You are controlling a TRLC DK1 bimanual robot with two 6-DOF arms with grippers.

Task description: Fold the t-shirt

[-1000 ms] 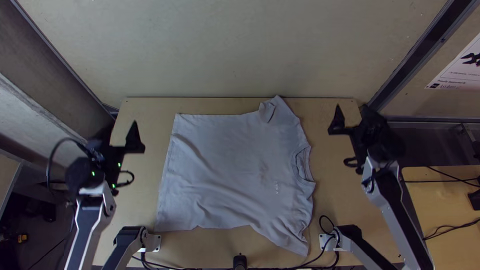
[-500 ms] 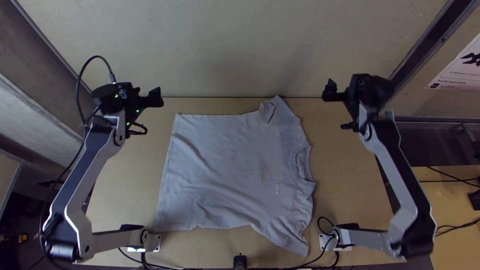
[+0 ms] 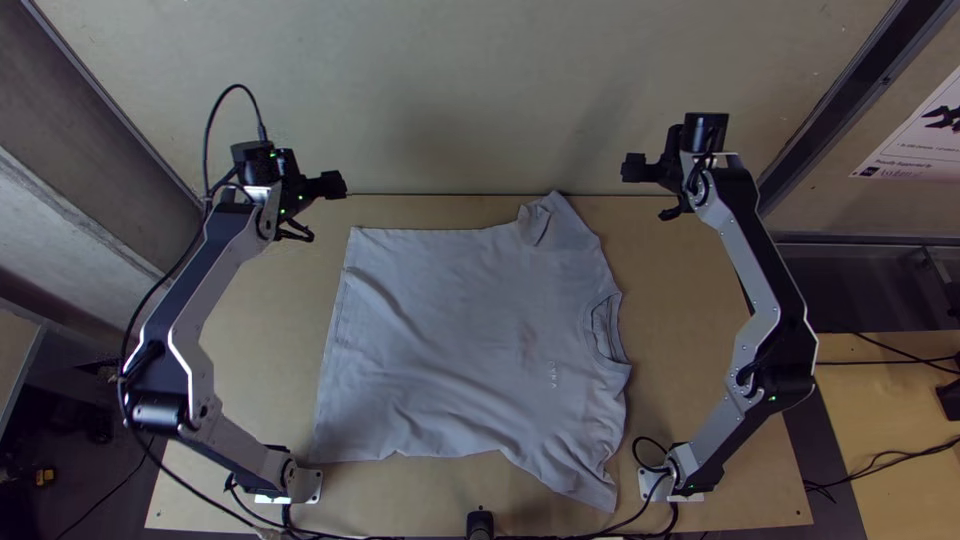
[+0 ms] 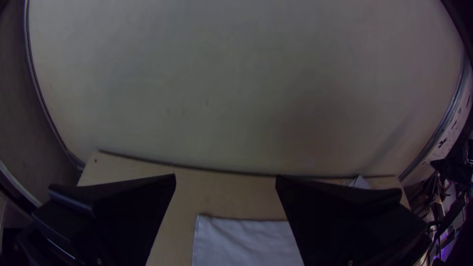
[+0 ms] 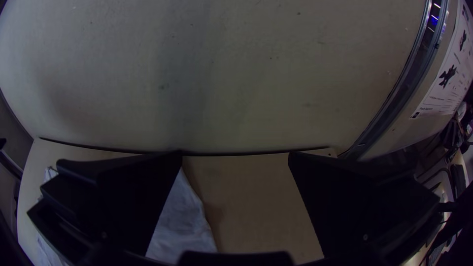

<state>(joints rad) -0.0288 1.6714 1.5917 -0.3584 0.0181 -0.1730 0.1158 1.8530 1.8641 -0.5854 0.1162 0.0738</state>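
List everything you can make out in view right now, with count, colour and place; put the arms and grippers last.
T-shirt: one, pale grey, spread on the table with wrinkles, collar toward the right arm
table: one, light wood, under the shirt
side surface: one, light wood, beyond the table's right edge
back wall: one, pale, behind the table
poster: one, white with dark figures, upper right
cables: several, black, on the side surface and around the arm bases
small device: one, black, middle of the near edge
arms: two, silver-grey and black, left arm and right arm, either side of the shirt
left gripper: one, black, open, far left
right gripper: one, black, open, far right
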